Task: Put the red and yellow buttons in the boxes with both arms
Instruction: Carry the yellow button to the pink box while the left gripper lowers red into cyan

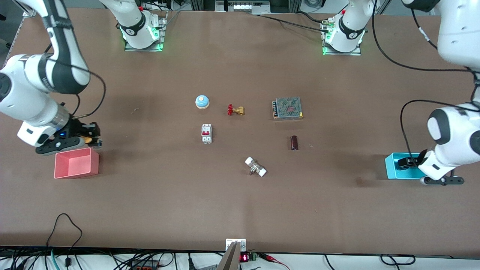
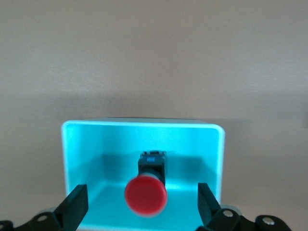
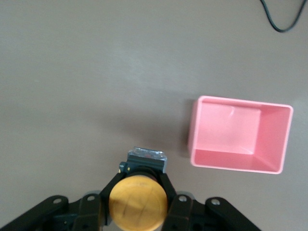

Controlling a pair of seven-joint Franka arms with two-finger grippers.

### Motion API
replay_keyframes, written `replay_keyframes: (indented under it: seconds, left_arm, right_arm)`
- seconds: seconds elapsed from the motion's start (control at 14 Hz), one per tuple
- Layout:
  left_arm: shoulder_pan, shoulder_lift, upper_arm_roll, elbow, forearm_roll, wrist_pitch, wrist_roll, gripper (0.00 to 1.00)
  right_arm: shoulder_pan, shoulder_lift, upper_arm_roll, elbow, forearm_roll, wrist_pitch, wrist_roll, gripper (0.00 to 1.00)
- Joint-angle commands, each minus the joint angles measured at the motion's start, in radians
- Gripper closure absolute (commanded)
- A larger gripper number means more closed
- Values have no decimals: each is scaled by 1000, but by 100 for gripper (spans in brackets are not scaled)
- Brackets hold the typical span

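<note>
1. Two bins sit at the two ends of the table (image 1: 240, 210): the pink box (image 1: 76, 163) toward the right arm's end, the cyan box (image 1: 394, 167) toward the left arm's end.
2. Left gripper (image 2: 142, 204): over the cyan box (image 2: 143, 144), fingers (image 2: 74, 204) spread wide apart and touching nothing.
3. Red button (image 2: 146, 194): inside the cyan box, between the spread fingers but clear of both, its black body (image 2: 152, 162) at 12 o'clock from the red cap in the left wrist view.
4. Right gripper (image 1: 92, 140): in the air just beside the pink box, over bare table at about 1 o'clock from it in the front view, and not over the box opening.
5. Right gripper fingers (image 3: 174, 199): pinched on the yellow button (image 3: 138, 203), whose orange-yellow cap faces the wrist camera.
6. Pink box (image 3: 240, 134) in the right wrist view: at 2 o'clock from the held button, nothing seen inside.
7. Mid-table items, apart from both bins: blue bell (image 1: 202, 101), brass valve (image 1: 236, 110) just beside it toward the left arm's end, white breaker (image 1: 206, 133) at 6 o'clock from the bell.
8. Further items: mesh-topped metal unit (image 1: 287, 108), small dark cylinder (image 1: 294, 143) at 6 o'clock from it, white-ended fitting (image 1: 255, 167) nearest the front camera.
</note>
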Motion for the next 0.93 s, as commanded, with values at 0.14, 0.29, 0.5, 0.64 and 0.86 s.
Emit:
replay_keyframes:
  seconds: [0.14,0.29,0.5,0.64,0.86]
  left_arm:
    - [-69,-171,-6,12,-1,-238,-19,0]
    - [-134,-194,-6,118,-3,-448,-119,0]
    - [-192,-252,-48,222,-4,-648,-188,0]
    - [-176,-339,-112,190,-19,-677,-169,0]
    - [-177,-480,-150,77,-46,-674,-156,0]
  right_arm:
    - [-76,97,-3,67,10,101,-159,79]
    - [-104,119,-3,69,21,109,-171,79]
    - [-142,154,-4,90,47,109,-218,79]
    - [-173,188,-3,107,90,111,-262,79]
    - [-196,223,-4,107,128,151,-316,78]
